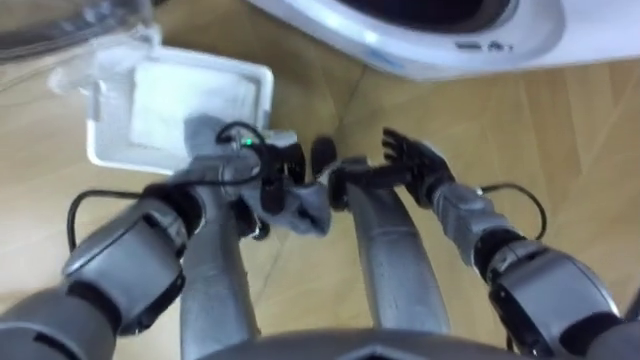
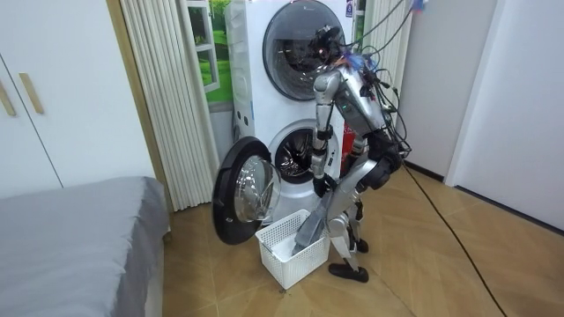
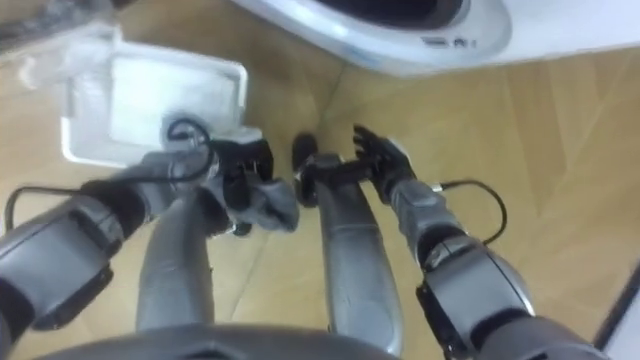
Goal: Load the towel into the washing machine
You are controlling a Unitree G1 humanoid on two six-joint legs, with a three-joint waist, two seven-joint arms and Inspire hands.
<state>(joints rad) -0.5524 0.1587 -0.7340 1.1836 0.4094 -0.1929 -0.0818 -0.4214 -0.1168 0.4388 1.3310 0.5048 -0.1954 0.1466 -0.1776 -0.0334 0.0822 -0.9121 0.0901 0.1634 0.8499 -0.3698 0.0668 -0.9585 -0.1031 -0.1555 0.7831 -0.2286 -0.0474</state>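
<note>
A grey towel (image 1: 303, 210) hangs bunched from my left hand (image 1: 250, 165), whose fingers are curled round it, just above my knees. The towel (image 3: 272, 205) hangs beside the near right corner of a white laundry basket (image 1: 262, 78) on the floor. My right hand (image 1: 415, 160) is held open a little to the right, fingers spread, touching nothing. The white washing machine (image 1: 430, 40) fills the top of the eye views, its drum opening partly seen. In the room view I stand bent over the basket (image 2: 295, 255) in front of the lower washer (image 2: 295, 154), with the towel (image 2: 308, 231) dangling over the basket.
The washer's round door (image 2: 242, 189) stands swung open toward the room view's left, next to the basket. A second machine (image 2: 300, 40) is stacked on top. A bed (image 2: 79, 238) and a curtain (image 2: 167, 88) lie further left. Wooden floor (image 1: 560, 150) surrounds me.
</note>
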